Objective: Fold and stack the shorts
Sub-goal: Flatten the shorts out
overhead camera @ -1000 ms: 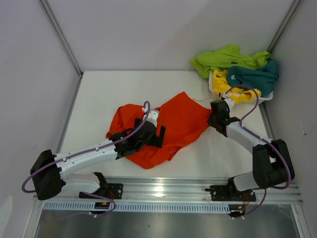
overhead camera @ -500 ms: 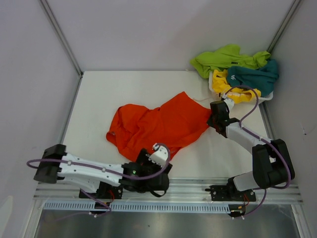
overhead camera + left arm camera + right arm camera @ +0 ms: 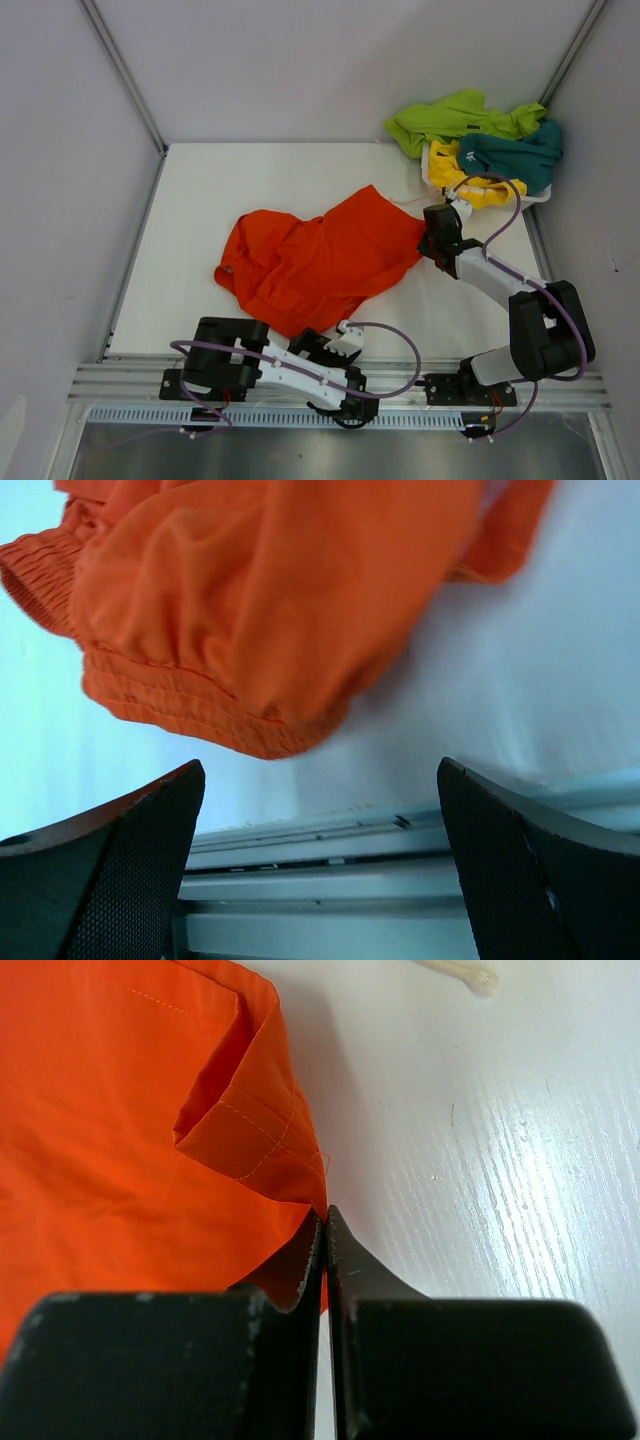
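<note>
Orange shorts (image 3: 320, 262) are lying crumpled at centre frame, nothing folded yet. The right gripper (image 3: 324, 1222) is clenching their right-hand hem; the left gripper (image 3: 320, 770) is hanging wide apart, empty, at the bottom edge. The other shorts (image 3: 510, 155) are waiting heaped upper right.

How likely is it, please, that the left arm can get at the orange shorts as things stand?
Probably yes: the left gripper is open and faces the orange shorts at their waistband, with only table between them.
</note>
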Robot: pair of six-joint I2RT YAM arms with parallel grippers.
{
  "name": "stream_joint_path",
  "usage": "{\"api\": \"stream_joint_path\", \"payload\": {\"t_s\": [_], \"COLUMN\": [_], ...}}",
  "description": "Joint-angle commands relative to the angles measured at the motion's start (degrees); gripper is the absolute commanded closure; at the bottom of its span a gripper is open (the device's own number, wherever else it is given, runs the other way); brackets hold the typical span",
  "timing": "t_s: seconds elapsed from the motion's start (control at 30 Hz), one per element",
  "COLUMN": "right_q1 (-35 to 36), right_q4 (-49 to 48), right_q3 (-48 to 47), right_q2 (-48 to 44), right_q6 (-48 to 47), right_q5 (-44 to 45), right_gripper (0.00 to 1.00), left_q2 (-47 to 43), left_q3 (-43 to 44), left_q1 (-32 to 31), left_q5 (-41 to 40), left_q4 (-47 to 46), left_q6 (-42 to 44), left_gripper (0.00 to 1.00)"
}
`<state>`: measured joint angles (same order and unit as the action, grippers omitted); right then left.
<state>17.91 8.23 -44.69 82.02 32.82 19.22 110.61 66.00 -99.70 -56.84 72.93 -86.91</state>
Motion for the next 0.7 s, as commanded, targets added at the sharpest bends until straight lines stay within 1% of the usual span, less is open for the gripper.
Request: {"api": "stream_joint_path", "payload": {"t_s": [0.0,0.1,0.13,0.17,0.2,0.23,0.27,0.4,0.53,0.57,0.6,0.67], "right_q1": [0.3,0.3,0.3,0.3,0.3,0.4,0.3,0.3,0.3,0.3,0.3,0.3], "right_q4": [-2.2,-2.6,-2.8,-2.9,-3.0,-3.0,-3.0,-3.3,-3.6,-3.5,-3.5,-3.6], "right_q3": [0.5,0.7,0.7,0.7,0.8,0.7,0.7,0.7,0.7,0.7,0.7,0.7], "right_q2": [-0.5,-0.5,-0.5,-0.3,-0.3,-0.2,0.1,0.1,0.3,0.4,0.4,0.3], "right_q6": [-0.4,-0.5,-0.5,-0.4,-0.5,-0.5,-0.4,-0.5,-0.6,-0.6,-0.6,-0.6], "right_q5": [1.0,0.3,0.2,-0.2,-0.2,-0.4,-0.5,-0.9,-1.3,-1.4,-1.4,-1.4], "right_gripper": [1.0,1.0,1.0,1.0,1.0,1.0,1.0,1.0,1.0,1.0,1.0,1.0], "left_q2": [-2.6,-0.9,-0.5,-0.2,-0.1,-0.2,-0.6,-1.0,-1.0,-0.9,-0.5,0.0], "left_q3": [-1.5,-2.3,-2.4,-2.6,-3.4,-3.8,-4.7,-6.0,-5.4,-5.3,-5.2,-4.6], "left_q1": [3.2,4.9,5.7,6.1,6.5,7.1,7.3,7.9,8.3,8.4,8.6,8.8], "left_q5": [-0.9,-1.5,-2.1,-2.1,-2.0,-2.0,-1.5,-2.0,-2.7,-2.8,-2.9,-3.0], "left_q4": [3.2,5.0,4.9,4.2,3.0,1.4,-2.2,-5.1,-7.8,-8.8,-10.5,-11.4], "left_q6": [-3.3,-5.9,-5.9,-5.5,-3.8,-2.5,-1.3,-0.6,2.2,3.0,4.6,5.6], "left_gripper": [0.01,0.01,0.04,0.05,0.1,0.12,0.13,0.18,0.31,0.37,0.49,0.58]}}
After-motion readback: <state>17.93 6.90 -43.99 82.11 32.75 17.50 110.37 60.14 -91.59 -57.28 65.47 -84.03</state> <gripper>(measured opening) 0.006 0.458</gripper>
